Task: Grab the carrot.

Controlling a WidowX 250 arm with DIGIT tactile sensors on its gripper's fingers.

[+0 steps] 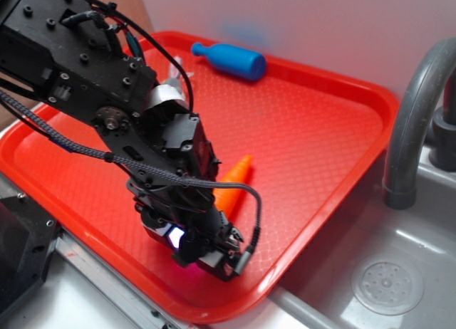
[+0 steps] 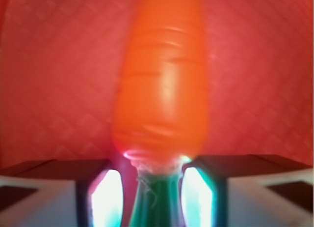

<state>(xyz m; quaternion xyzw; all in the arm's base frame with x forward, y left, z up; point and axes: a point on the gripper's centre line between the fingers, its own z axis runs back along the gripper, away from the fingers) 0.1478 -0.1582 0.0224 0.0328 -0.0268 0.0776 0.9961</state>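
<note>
From the exterior view, my gripper (image 1: 214, 247) was low over the red tray (image 1: 320, 129), a waffle-textured plastic sheet with a raised rim. The glossy, tapered carrot (image 1: 235, 183) lay on it under my wrist; a smooth blue bottle (image 1: 231, 58) lay near the far rim.

At the wrist, my fingers (image 2: 100, 192) flanked the carrot's green stem (image 2: 157, 202), though I could not tell whether they pinched it.

The carrot (image 2: 162, 74) was glossy orange with faint darker rings, its stem (image 2: 154, 202) dark green. The tray (image 1: 313, 122) was bright red, stamped with a fine diamond pattern. A blue bottle (image 1: 231, 59) lay on it. The gripper (image 1: 206, 247) was black, the sink (image 1: 399, 272) dull grey.
</note>
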